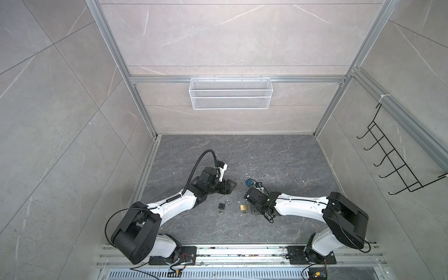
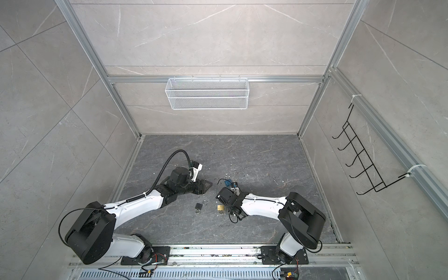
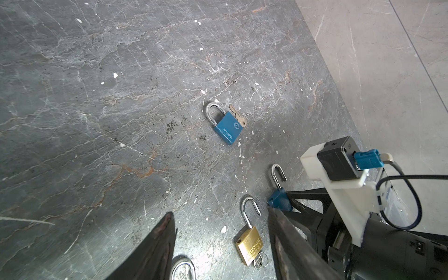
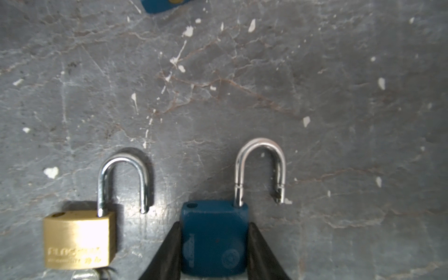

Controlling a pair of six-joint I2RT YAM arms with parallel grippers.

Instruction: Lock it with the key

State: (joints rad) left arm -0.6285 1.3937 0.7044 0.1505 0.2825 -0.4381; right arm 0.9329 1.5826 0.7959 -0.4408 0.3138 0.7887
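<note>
Grey slab (image 3: pixel 97 97), brass BLOSSOM padlock (image 3: pixel 249 244)

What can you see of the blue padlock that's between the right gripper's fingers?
The blue padlock has a painted, metal-looking body with a round emblem and a chrome shackle, swung open so that its free end sits out past the body, away from its hole. It appears to lie flat on the dark stone-look tabletop, beside a brass padlock. The right gripper clamps both its sides.
</note>
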